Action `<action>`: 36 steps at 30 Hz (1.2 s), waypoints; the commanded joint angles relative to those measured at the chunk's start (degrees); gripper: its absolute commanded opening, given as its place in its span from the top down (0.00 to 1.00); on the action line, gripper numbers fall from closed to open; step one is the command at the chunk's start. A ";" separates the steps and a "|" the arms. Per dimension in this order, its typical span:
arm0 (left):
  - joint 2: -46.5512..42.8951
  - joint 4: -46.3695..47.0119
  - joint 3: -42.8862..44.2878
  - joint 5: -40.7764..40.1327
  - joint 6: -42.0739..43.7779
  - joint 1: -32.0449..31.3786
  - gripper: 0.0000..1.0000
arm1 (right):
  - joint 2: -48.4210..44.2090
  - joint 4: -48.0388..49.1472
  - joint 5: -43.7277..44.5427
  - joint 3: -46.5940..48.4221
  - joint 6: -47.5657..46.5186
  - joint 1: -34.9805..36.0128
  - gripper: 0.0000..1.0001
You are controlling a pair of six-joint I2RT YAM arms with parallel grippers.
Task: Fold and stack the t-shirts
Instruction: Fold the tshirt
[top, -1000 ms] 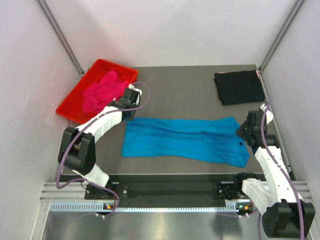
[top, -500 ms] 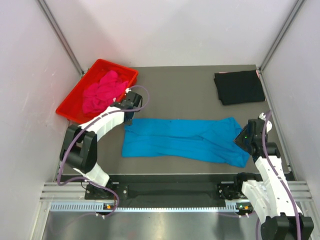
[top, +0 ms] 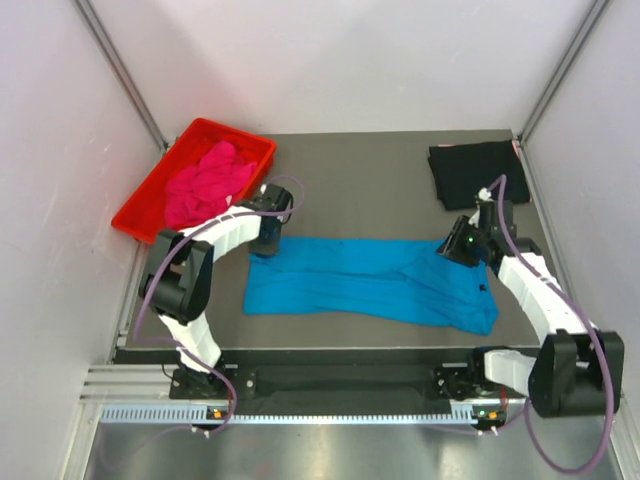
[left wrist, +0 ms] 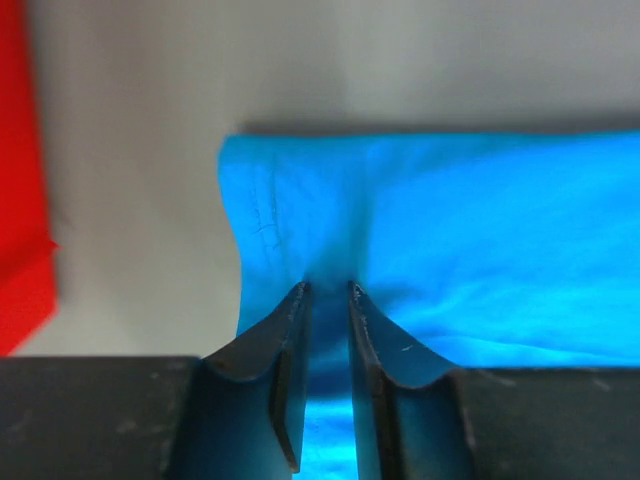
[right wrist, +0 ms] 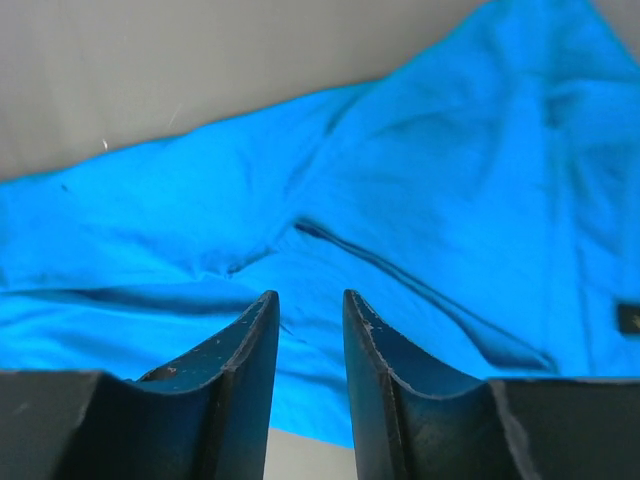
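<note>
Soft matt cloth t-shirt [top: 360,276]; glossy plastic tray [top: 140,212]

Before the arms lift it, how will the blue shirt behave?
The blue shirt will probably flop and sag: it lies flat with soft wrinkles. It looks thin, so it is likely light. On the smooth table it may slide or bunch when pushed.

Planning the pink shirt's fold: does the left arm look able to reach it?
Probably yes: the left gripper sits beside the red tray, where the magenta shirt lies uncovered.
</note>
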 commanded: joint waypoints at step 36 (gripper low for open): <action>-4.85 0.53 -5.53 1.30 -10.14 3.10 0.75 | 10.25 8.98 15.03 -6.31 3.30 -5.82 0.77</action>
